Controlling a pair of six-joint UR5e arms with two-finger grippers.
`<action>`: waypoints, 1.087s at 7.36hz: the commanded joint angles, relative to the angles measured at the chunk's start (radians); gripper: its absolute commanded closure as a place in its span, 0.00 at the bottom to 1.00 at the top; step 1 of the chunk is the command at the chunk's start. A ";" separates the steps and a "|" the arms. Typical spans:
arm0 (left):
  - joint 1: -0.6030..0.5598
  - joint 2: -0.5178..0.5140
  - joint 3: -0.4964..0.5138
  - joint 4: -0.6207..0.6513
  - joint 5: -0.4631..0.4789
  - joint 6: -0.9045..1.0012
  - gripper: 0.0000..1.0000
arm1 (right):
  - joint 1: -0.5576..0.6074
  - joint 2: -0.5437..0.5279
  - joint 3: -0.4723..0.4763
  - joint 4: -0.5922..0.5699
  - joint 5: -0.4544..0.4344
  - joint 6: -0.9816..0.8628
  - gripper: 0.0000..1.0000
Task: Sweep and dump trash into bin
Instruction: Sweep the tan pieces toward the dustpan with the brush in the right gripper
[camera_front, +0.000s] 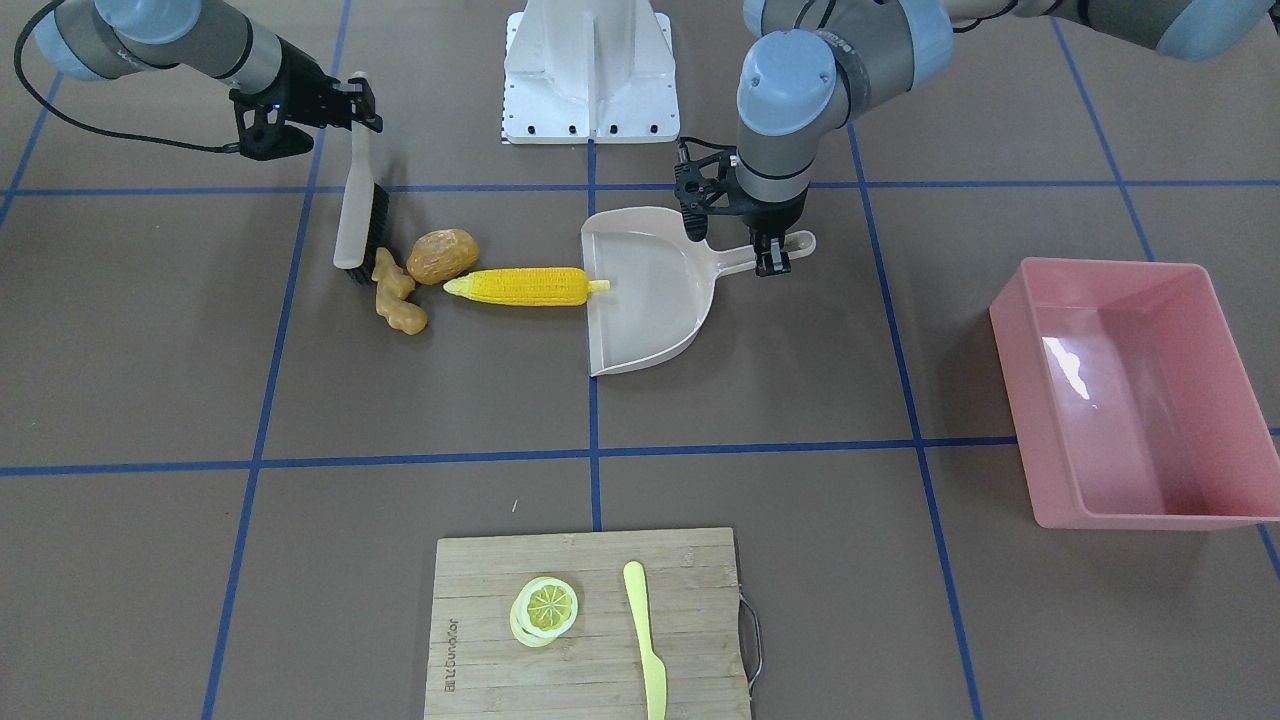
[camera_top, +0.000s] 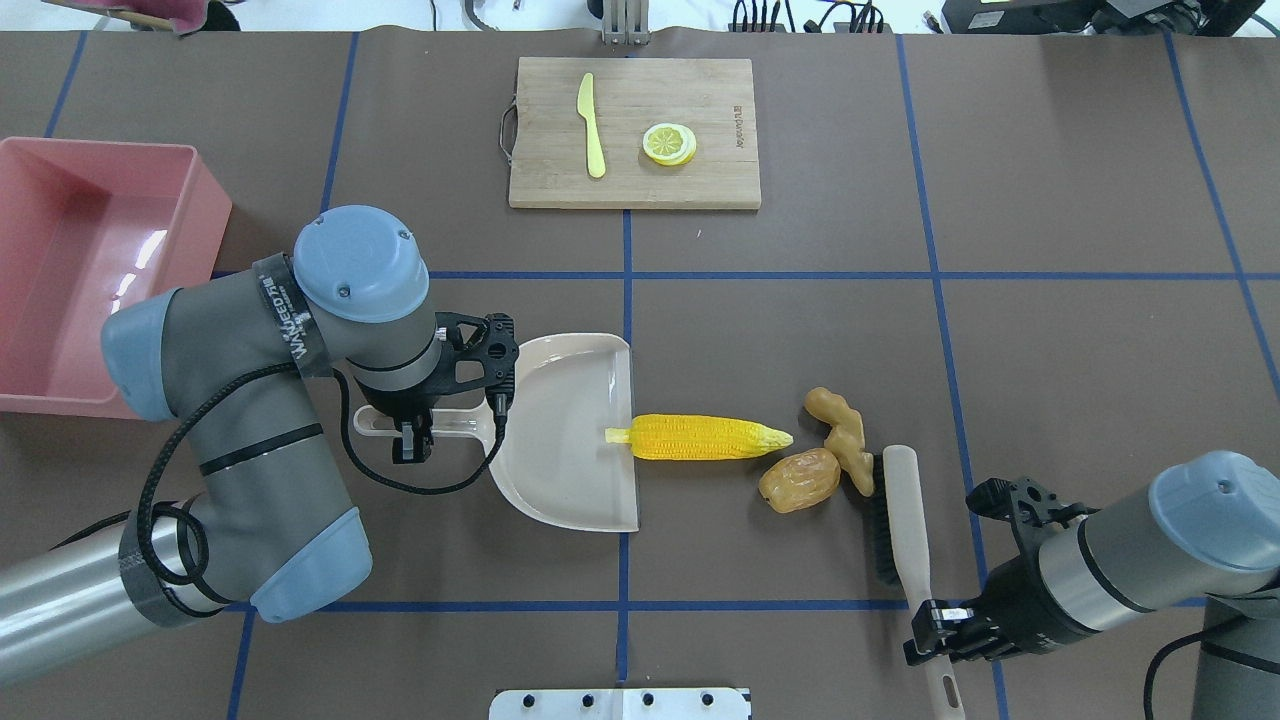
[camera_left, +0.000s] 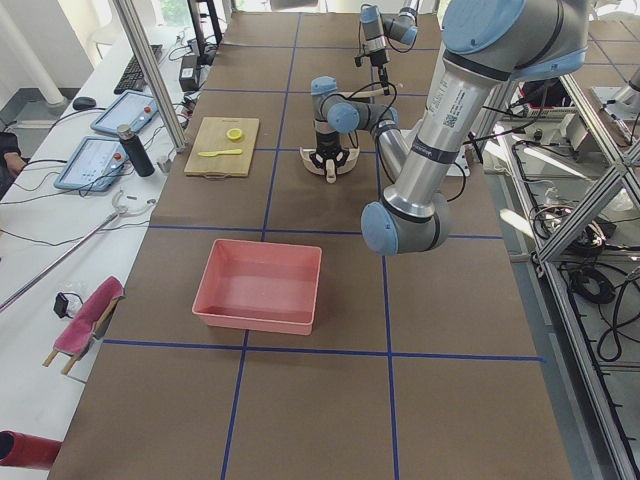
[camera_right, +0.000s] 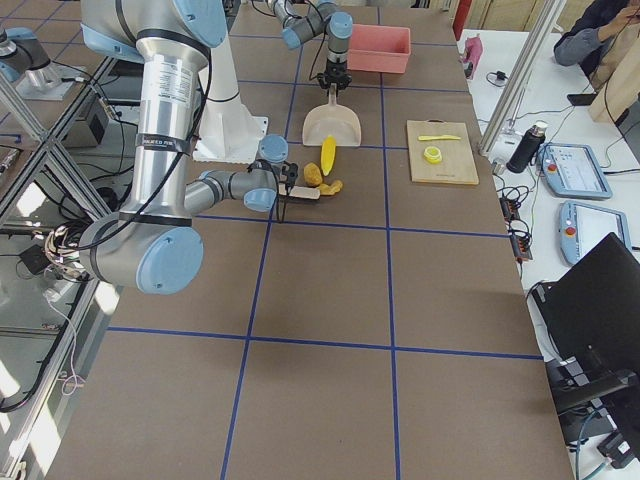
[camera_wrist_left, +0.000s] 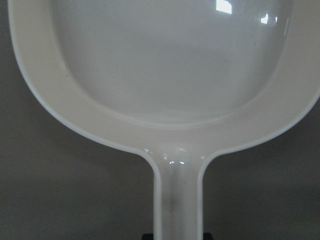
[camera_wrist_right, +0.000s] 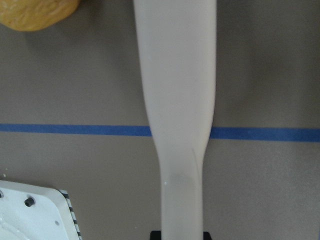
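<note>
The yellow corn cob (camera_front: 530, 287) lies with its stem tip at the mouth of the beige dustpan (camera_front: 660, 310). The brown potato (camera_front: 442, 256) and the tan ginger root (camera_front: 398, 297) lie behind it, against the black bristles of the brush (camera_front: 362, 215). My left gripper (camera_front: 772, 252) is shut on the dustpan handle (camera_wrist_left: 177, 200). My right gripper (camera_front: 352, 100) is shut on the brush handle (camera_wrist_right: 177, 100). The pink bin (camera_front: 1140, 400) stands empty out to my left, apart from both grippers.
A wooden cutting board (camera_front: 600, 690) with a lemon slice (camera_front: 545, 608) and a pale yellow knife (camera_front: 645, 640) lies at the far side of the table. The white robot base plate (camera_front: 590, 70) sits on the near side of the dustpan.
</note>
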 joint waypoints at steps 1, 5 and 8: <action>0.000 0.000 0.000 0.000 0.000 -0.001 1.00 | 0.004 0.095 -0.008 -0.095 0.002 0.000 1.00; 0.000 -0.002 -0.001 0.000 0.000 0.001 1.00 | 0.001 0.249 -0.008 -0.238 0.016 0.000 1.00; 0.000 0.000 -0.001 0.001 0.001 0.004 1.00 | -0.028 0.375 -0.016 -0.353 0.003 0.000 1.00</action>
